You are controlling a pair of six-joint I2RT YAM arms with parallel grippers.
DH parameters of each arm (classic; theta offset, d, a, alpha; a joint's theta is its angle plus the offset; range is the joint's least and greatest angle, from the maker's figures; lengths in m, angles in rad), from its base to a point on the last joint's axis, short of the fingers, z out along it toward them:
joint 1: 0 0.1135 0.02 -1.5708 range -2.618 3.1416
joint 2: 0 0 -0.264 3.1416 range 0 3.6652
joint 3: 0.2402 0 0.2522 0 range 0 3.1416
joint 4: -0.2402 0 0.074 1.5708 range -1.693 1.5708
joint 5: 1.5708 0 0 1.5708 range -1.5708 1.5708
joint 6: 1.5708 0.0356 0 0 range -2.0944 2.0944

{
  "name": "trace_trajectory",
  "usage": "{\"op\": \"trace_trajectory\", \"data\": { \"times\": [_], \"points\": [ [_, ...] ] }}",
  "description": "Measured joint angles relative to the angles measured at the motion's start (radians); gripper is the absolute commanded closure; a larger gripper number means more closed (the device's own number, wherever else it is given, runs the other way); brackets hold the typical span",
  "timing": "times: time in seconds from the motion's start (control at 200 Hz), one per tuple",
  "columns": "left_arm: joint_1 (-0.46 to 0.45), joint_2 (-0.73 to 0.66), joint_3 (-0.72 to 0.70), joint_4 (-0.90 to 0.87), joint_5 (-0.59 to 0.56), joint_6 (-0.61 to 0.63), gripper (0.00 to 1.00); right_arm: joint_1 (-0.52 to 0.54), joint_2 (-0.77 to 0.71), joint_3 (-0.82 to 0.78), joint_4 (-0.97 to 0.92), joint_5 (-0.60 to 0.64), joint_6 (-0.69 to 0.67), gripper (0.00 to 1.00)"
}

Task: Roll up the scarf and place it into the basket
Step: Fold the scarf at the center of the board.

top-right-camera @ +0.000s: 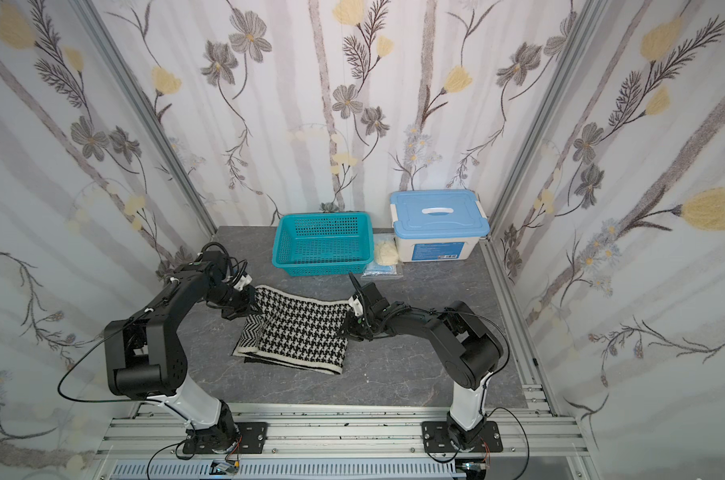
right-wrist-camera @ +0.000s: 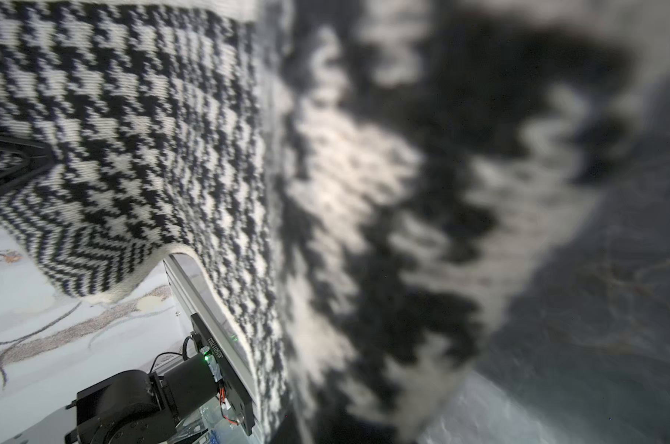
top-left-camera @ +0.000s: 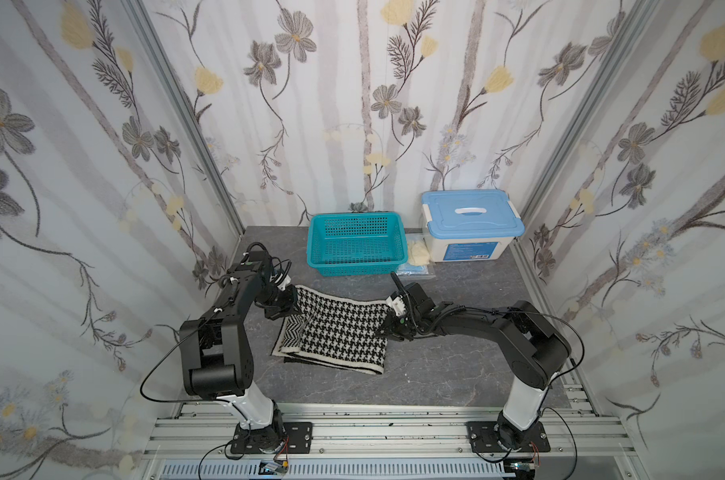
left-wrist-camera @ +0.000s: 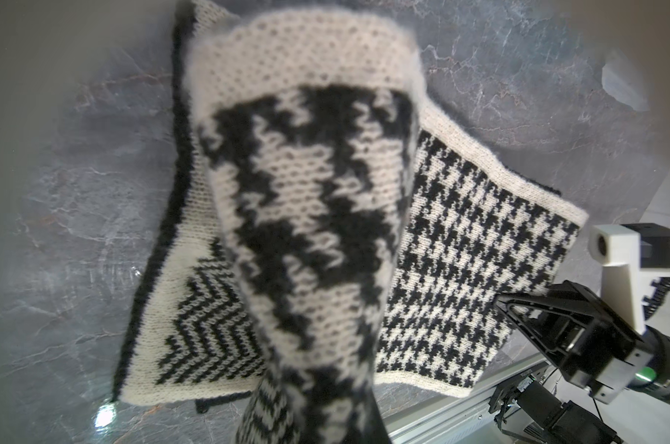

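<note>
The black-and-white scarf (top-left-camera: 340,336) (top-right-camera: 302,336) lies folded at mid-table, houndstooth side up, with a herringbone corner showing at its left. Its far edge is lifted and stretched between both grippers. My left gripper (top-left-camera: 295,308) (top-right-camera: 256,308) is shut on the far left corner, and cloth (left-wrist-camera: 306,215) drapes over its jaws in the left wrist view. My right gripper (top-left-camera: 388,328) (top-right-camera: 346,328) (left-wrist-camera: 508,307) is shut on the scarf's right edge. Blurred scarf (right-wrist-camera: 402,192) fills the right wrist view. The teal basket (top-left-camera: 354,262) (top-right-camera: 322,262) stands behind the scarf, with nothing in it.
A white box with a light blue lid (top-left-camera: 471,232) (top-right-camera: 440,228) stands at the back right. A pale yellow cloth lump (top-left-camera: 418,251) and a blue packet (top-left-camera: 415,270) lie between it and the basket. Patterned walls close three sides; a rail runs along the front.
</note>
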Motion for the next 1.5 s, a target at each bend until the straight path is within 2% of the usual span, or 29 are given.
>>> {"op": "trace_trajectory", "data": {
  "times": [0.16,0.455,0.57,0.6,0.649,0.679,0.709,0.809,0.919,0.994,1.154,1.314,1.499],
  "points": [
    [0.000,0.000,-0.036,0.013,0.000,0.000,1.00,-0.065,-0.045,0.045,-0.098,0.026,-0.068,0.97],
    [-0.023,0.045,-0.079,0.030,0.000,0.004,1.00,-0.143,-0.045,0.087,-0.238,0.024,-0.169,0.99],
    [-0.041,0.039,-0.101,0.029,0.002,0.004,0.63,-0.143,-0.045,0.079,-0.241,0.024,-0.169,0.99],
    [-0.042,0.033,-0.106,0.027,0.003,0.003,0.39,-0.143,-0.044,0.077,-0.241,0.024,-0.169,0.99],
    [-0.042,0.021,-0.108,0.022,0.002,0.000,0.16,-0.144,-0.040,0.076,-0.240,0.021,-0.169,1.00],
    [-0.042,0.012,-0.107,0.021,0.001,-0.003,0.09,-0.145,-0.038,0.076,-0.240,0.021,-0.169,1.00],
    [-0.042,0.005,-0.103,0.015,-0.003,-0.004,0.07,-0.146,-0.036,0.076,-0.239,0.021,-0.169,1.00],
    [-0.044,-0.014,-0.060,-0.019,-0.029,-0.014,0.10,-0.147,-0.035,0.075,-0.240,0.021,-0.169,1.00],
    [-0.046,-0.058,-0.004,-0.058,-0.070,-0.021,0.23,-0.150,-0.037,0.068,-0.241,0.021,-0.169,1.00],
    [-0.057,-0.092,0.010,-0.075,-0.083,-0.039,0.28,-0.156,-0.043,0.061,-0.245,0.021,-0.169,1.00],
    [-0.111,-0.159,-0.106,-0.023,-0.009,-0.146,0.46,-0.172,-0.060,0.057,-0.246,0.019,-0.177,1.00],
    [-0.149,-0.127,-0.243,0.078,0.064,-0.245,0.51,-0.190,-0.068,0.057,-0.246,0.013,-0.184,1.00],
    [-0.159,-0.063,-0.309,0.147,0.078,-0.269,0.52,-0.216,-0.095,0.027,-0.245,0.014,-0.184,1.00]
  ]
}}
